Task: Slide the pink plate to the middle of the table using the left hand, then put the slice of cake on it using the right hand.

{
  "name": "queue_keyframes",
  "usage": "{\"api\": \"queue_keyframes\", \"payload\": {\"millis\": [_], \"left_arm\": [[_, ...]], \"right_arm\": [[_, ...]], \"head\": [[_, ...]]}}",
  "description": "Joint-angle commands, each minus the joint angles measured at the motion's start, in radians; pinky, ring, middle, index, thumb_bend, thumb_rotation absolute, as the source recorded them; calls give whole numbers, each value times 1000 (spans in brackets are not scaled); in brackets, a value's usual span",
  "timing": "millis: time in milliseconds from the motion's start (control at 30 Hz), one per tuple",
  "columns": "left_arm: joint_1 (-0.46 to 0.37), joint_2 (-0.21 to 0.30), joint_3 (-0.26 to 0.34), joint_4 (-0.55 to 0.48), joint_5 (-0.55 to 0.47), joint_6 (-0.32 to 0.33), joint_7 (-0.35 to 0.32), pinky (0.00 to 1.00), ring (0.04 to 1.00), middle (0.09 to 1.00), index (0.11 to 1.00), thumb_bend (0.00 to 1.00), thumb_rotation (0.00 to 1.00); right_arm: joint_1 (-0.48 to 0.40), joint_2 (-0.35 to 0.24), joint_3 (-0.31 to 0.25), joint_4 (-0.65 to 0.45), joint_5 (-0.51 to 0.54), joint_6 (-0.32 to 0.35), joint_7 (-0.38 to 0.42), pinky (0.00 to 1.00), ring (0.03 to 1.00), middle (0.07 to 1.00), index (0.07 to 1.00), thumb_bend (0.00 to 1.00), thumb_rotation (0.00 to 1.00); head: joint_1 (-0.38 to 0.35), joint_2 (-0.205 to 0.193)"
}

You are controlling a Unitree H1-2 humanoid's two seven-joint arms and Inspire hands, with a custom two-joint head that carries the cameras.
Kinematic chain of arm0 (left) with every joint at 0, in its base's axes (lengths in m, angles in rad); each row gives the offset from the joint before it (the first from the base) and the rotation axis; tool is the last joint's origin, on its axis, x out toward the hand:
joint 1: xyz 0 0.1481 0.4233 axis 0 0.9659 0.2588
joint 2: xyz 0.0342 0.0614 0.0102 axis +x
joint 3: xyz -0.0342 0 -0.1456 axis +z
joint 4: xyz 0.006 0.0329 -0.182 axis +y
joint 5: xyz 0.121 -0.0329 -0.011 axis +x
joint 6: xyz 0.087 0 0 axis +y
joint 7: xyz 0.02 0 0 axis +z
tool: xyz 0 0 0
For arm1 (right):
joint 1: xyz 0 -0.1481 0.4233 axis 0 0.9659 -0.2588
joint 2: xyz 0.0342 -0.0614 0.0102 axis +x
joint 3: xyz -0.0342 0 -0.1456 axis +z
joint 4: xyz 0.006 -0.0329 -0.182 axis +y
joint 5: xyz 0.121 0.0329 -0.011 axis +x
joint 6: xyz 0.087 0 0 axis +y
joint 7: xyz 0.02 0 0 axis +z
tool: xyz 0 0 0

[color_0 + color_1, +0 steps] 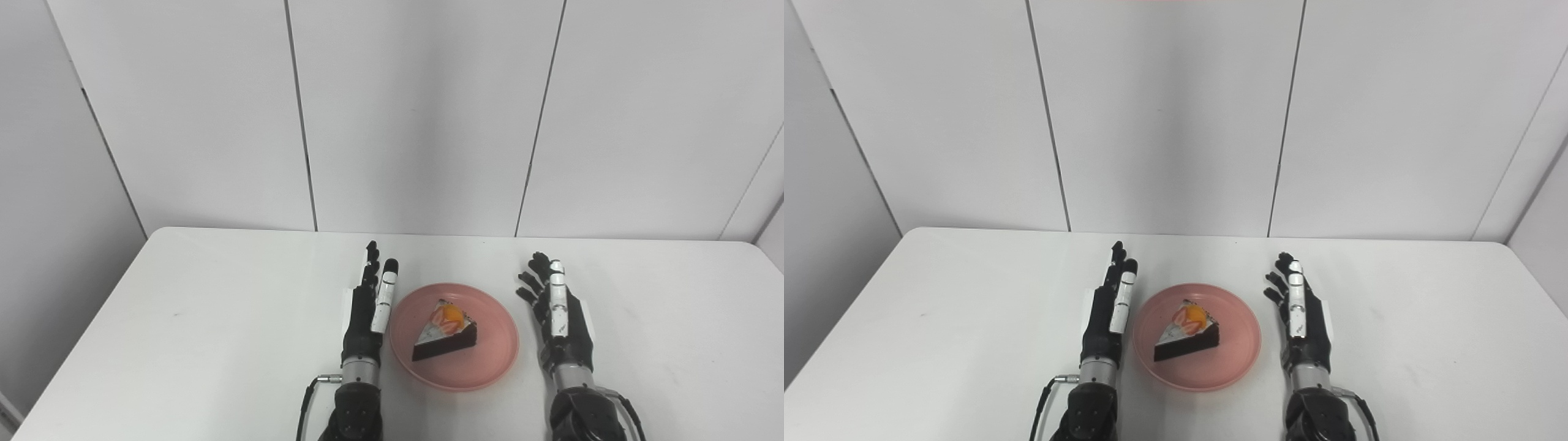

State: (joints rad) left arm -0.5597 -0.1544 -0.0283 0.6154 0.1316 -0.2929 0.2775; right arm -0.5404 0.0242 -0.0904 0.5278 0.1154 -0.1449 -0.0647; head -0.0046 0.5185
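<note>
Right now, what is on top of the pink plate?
One slice of cake lies on the pink plate, dark with white top and fruit pieces. The plate surface under the slice is covered. Both hands are beside the plate, not on it.

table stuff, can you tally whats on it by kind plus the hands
pink plate: 1
slice of cake, lying on the plate: 1
robot hands, left hand and right hand, both open, one at each side of the plate: 2
total: 4
</note>
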Motion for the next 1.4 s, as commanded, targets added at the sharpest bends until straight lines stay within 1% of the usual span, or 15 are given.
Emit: {"api": "queue_keyframes", "payload": {"millis": [0,167,300,467,567,767,900,1000,1233,1367], "left_arm": [[20,-2,2,3,-8,0,-11,1000,1000,1000,1000,712,1000],[15,2,5,16,-13,-14,-12,1000,997,1000,997,730,1000],[13,6,6,13,-19,-8,-19,1000,997,1000,998,744,1000],[15,6,6,5,-34,-3,-33,1000,1000,1000,1000,729,1000],[15,7,6,1,-36,2,-36,1000,1000,1000,1000,719,1000],[12,7,2,-1,-33,8,-37,1000,1000,1000,1000,717,1000],[14,6,1,-10,-33,13,-38,1000,1000,1000,1000,720,1000],[17,5,1,-18,-31,17,-37,1000,1000,1000,1000,702,1000],[25,3,2,-26,-40,18,-44,1000,1000,1000,1000,693,1000],[31,1,3,-29,-42,17,-46,1000,1000,1000,1000,701,1000]], "right_arm": [[10,-6,12,17,-14,-15,13,993,959,946,915,773,1000],[7,-9,16,28,-25,-28,17,1000,967,950,913,770,1000],[6,-21,35,35,-70,-48,3,1000,972,947,913,775,1000],[9,-30,48,40,-96,-67,3,1000,983,958,914,788,1000],[11,-32,52,42,-104,-85,2,1000,971,958,915,784,1000],[11,-35,50,48,-100,-101,9,1000,971,961,915,795,1000],[15,-35,48,41,-94,-97,14,996,967,963,917,793,1000],[19,-34,47,31,-89,-87,16,974,967,970,922,789,1000],[22,-30,43,31,-73,-92,23,960,950,967,926,779,1000],[21,-28,44,41,-69,-101,25,960,945,958,922,809,1000]], "head": [[0,1],[-1,1],[-6,2],[-5,1],[-7,2],[-7,0],[-7,0],[-7,3],[-7,5],[-10,5]]}}
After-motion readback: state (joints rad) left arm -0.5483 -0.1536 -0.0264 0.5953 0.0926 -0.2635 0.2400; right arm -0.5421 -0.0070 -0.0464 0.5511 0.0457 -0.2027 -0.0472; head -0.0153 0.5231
